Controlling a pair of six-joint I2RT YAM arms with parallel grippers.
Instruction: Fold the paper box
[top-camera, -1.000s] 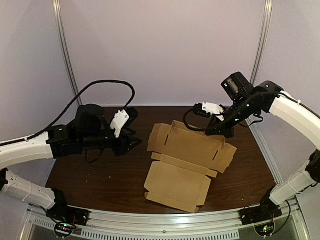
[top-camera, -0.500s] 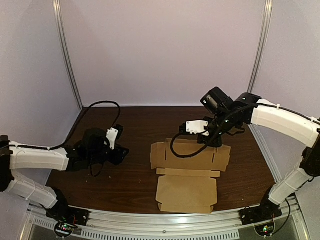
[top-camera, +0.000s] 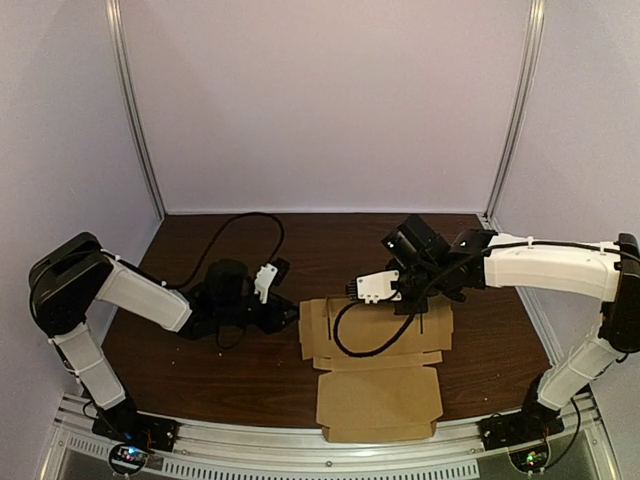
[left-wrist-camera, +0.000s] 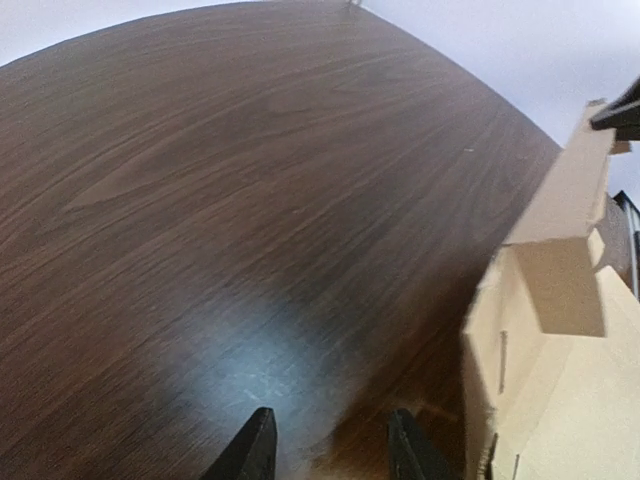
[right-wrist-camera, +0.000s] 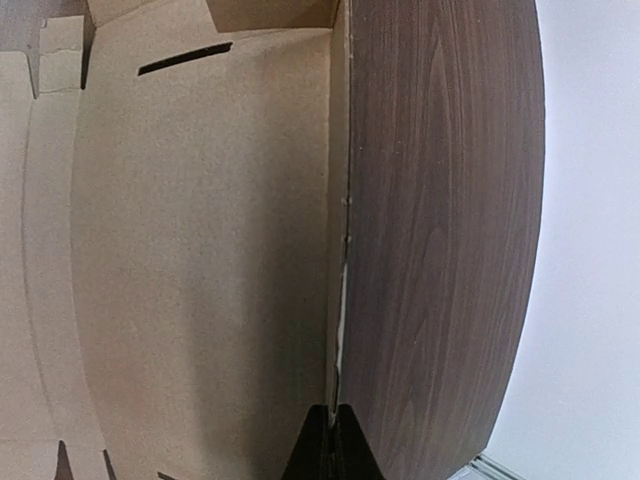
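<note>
A brown paper box (top-camera: 375, 390), unfolded and nearly flat, is seen on the dark brown wooden surface (top-camera: 200, 370), in the middle of the near half, between the two arms. Its large plain panel is turned to the near edge, and the panel with the narrow slots lies behind it.

The left tool (top-camera: 285, 315) is held low over the surface, just beside the left edge of the box. In the left wrist view the left tool (left-wrist-camera: 330, 455) is released: its two black fingers (left-wrist-camera: 255, 450) stand apart, and only the bare surface (left-wrist-camera: 250, 200) is seen between them. The box (left-wrist-camera: 560, 400) is found at the right of this view, with a side flap standing up, apart from the fingers.

The right tool (top-camera: 405, 303) is placed at the far edge of the box. In the right wrist view the right tool (right-wrist-camera: 330, 440) is clenched, both tips pressed against the thin edge of the box between them. The raised thin far edge of the box (right-wrist-camera: 200, 250) runs straight into the tips, so it is grasped there. To the right of this edge the surface (right-wrist-camera: 440, 250) is seen.
</note>
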